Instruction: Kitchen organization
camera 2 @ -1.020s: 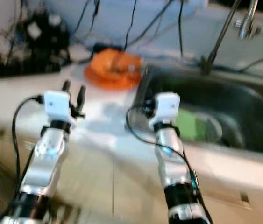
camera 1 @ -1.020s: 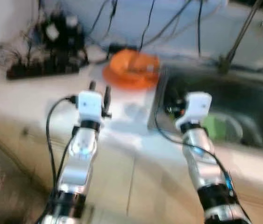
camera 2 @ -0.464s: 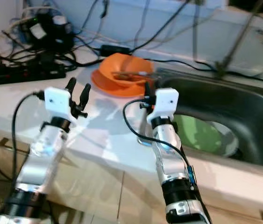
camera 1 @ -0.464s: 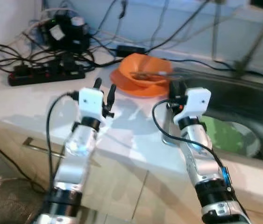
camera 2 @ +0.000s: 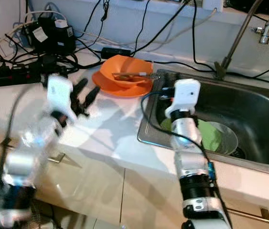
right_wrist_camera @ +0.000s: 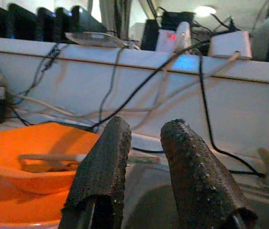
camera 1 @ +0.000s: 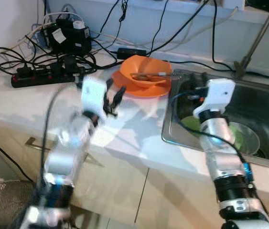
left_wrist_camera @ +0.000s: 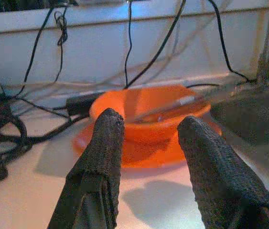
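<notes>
On white counter (camera 1: 19, 102), beside steel sink (camera 2: 253, 109): orange plastic bowl (camera 1: 147, 75) on matching orange plate (camera 1: 124, 82), utensils inside. Left gripper (left_wrist_camera: 148, 143) fingers apart, empty, lined up with bowl. Right gripper (right_wrist_camera: 146, 143) slightly apart, over sink edge. Tip: grab rim, keep level so utensils don't spill.

1. The pale surface (camera 1: 24, 102) before me runs from the far left to a steel sink (camera 1: 268, 107) set into its right side.
2. On it, far left: a black power strip (camera 1: 46, 76) amid tangled cables.
3. Beside the sink: an orange plate (camera 1: 141, 89) carrying an orange bowl (camera 1: 146, 74).
</notes>
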Tool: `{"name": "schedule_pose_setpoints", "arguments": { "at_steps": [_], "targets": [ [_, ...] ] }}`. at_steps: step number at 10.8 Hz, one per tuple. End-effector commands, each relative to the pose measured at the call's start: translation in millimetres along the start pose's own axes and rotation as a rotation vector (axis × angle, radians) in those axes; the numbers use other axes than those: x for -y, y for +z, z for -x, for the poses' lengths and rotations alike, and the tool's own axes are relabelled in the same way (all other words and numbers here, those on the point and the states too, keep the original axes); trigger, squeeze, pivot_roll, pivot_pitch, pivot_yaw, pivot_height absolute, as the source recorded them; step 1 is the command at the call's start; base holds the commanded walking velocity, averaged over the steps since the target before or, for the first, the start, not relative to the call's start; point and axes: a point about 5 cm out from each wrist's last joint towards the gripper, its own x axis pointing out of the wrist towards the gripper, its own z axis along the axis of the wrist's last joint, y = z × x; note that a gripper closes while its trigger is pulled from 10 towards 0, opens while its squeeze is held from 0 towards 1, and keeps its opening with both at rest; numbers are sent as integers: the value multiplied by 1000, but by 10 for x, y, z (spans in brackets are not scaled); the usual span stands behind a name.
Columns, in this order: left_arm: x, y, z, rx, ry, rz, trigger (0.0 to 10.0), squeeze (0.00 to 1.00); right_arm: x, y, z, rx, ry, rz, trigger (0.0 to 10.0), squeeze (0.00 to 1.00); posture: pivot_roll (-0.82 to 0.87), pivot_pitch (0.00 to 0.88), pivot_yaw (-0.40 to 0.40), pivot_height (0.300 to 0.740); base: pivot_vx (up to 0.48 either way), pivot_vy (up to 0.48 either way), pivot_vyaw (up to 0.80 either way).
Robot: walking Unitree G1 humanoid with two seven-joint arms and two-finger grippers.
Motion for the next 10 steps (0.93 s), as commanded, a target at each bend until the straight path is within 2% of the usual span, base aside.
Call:
{"name": "schedule_pose_setpoints", "arguments": {
  "at_steps": [1,2,3,4,5,6,8,10],
  "targets": [
    [-1,27,-31,-15,-6,26,10000,0,13,60,-53,13,-9,6,10000,0,231,0,-33,740,0,0,0],
    [-19,-12,-83,-50,12,74,10000,0,-26,37,-56,-3,-2,4,10000,0,233,0,-33,740,0,0,0],
    [-14,-112,-128,-129,-9,57,10000,0,-60,31,-58,-9,5,1,10000,0,234,0,-29,740,0,0,0],
    [-38,-177,-203,-198,-11,91,10000,0,-80,34,-52,-11,7,-3,10000,0,228,0,-21,740,0,0,0],
    [-45,-212,-250,-228,-15,102,10000,0,-77,32,-44,-11,6,-4,10000,0,229,0,-19,740,0,0,0],
    [-79,-265,-362,-267,-14,83,10000,0,-67,41,-21,-6,-1,-3,10000,0,211,8,-3,740,0,0,0],
    [-75,-250,-548,-281,-44,85,10000,0,14,86,7,9,-21,13,10000,0,175,27,18,740,0,0,0],
    [-61,-246,-654,-284,-68,79,10000,0,65,114,66,17,-34,27,10000,0,137,47,34,740,0,0,0]
  ]
}}
